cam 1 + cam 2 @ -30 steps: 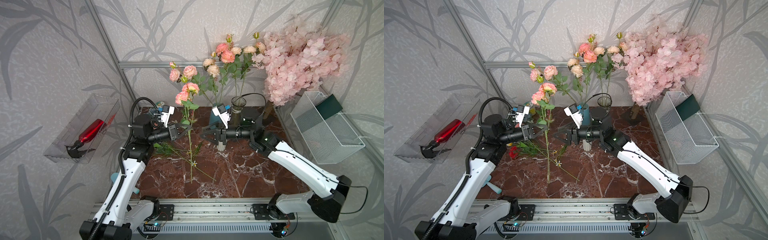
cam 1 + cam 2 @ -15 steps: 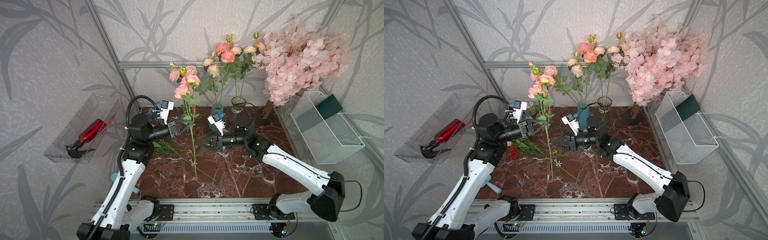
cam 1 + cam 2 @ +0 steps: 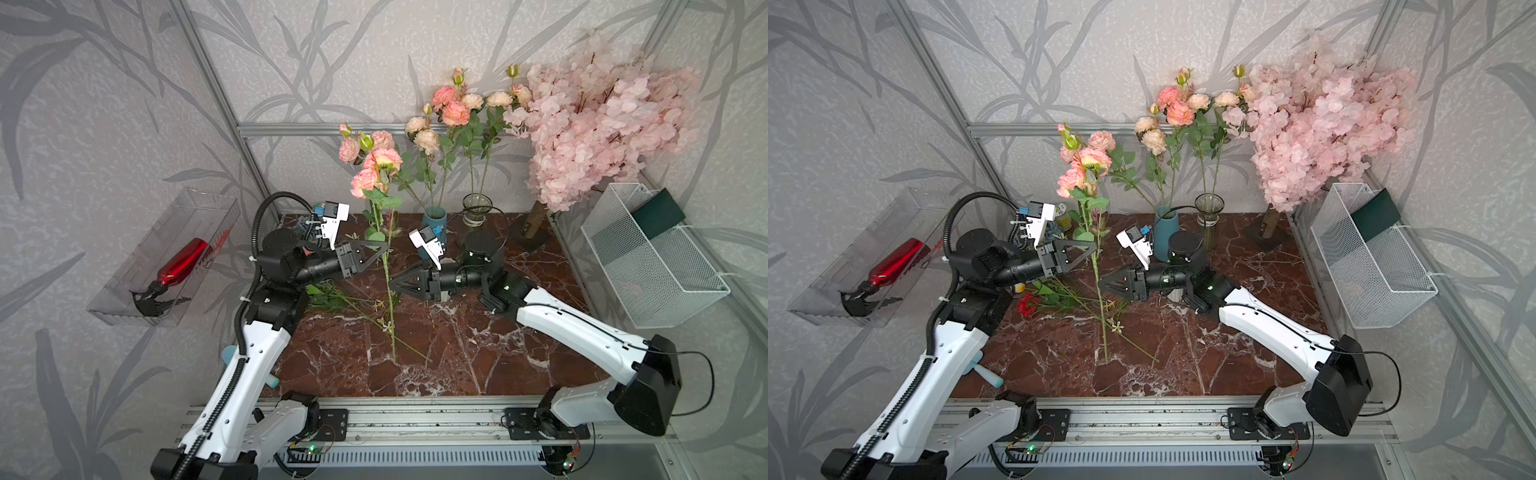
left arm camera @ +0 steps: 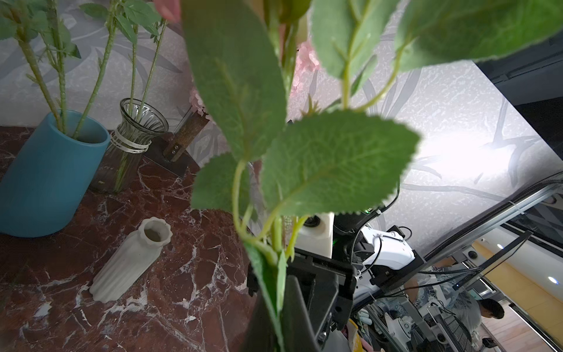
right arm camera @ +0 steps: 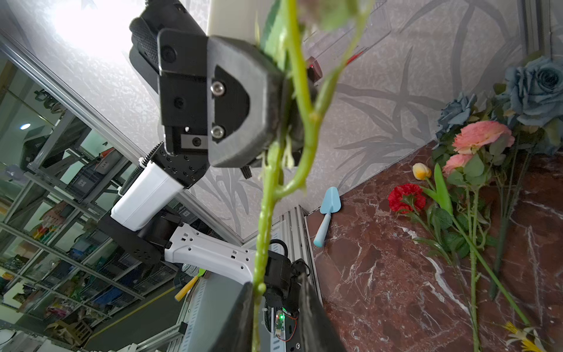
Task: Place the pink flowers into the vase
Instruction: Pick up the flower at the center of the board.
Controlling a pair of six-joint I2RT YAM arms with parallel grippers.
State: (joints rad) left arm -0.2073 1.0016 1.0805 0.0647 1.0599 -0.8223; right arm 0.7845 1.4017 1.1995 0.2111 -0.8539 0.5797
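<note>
handover step: left gripper clamped mid-stem on the pink flowers, held upright over the marble table; right gripper, jaws part-open, straddles the lower stem, not yet pinching. next, likely: pinch, release left, steer stem end into the empty white ribbed vase. no legible writing.

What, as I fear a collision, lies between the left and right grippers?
Only the pink flower's stem, held by the left gripper and reaching the right gripper; both top views show it.
</note>
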